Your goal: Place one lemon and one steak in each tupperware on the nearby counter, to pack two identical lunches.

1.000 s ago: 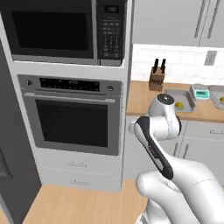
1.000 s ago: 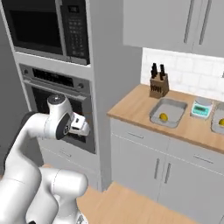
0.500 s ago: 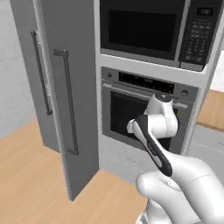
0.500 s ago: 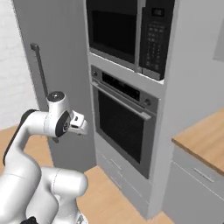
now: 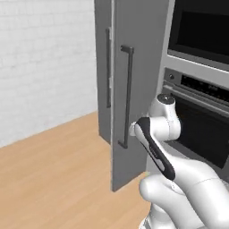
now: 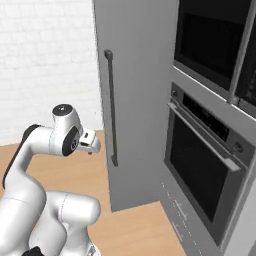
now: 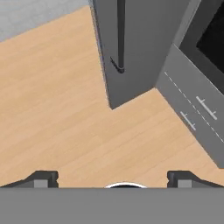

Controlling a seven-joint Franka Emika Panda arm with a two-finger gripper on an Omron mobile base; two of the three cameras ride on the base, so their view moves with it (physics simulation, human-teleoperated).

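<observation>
My gripper [image 6: 90, 146] hangs in front of the arm's upper joint, pointing down at the wooden floor [image 7: 65, 113]. In the hand view the gripper [image 7: 113, 178] is open, its two dark fingertips [image 7: 42, 178] far apart with nothing between them. In the left base view the hand sits behind the arm near the tall door's lower handle. The lemon, steak, tupperware and counter are out of view.
A tall grey cabinet front with long dark vertical handles [image 5: 128, 96] [image 6: 111, 107] [image 7: 120, 35] stands close ahead. Right of it are a built-in oven [image 6: 200, 170] [image 5: 203, 129], a microwave [image 5: 201, 31] above and drawers [image 7: 197, 109] below. A white brick wall [image 5: 44, 58] lies left.
The whole picture has swung left with the base: the counter and its things have left the frame, and the tall grey doors and white wall have come in. The arm keeps its pose, gripper open.
</observation>
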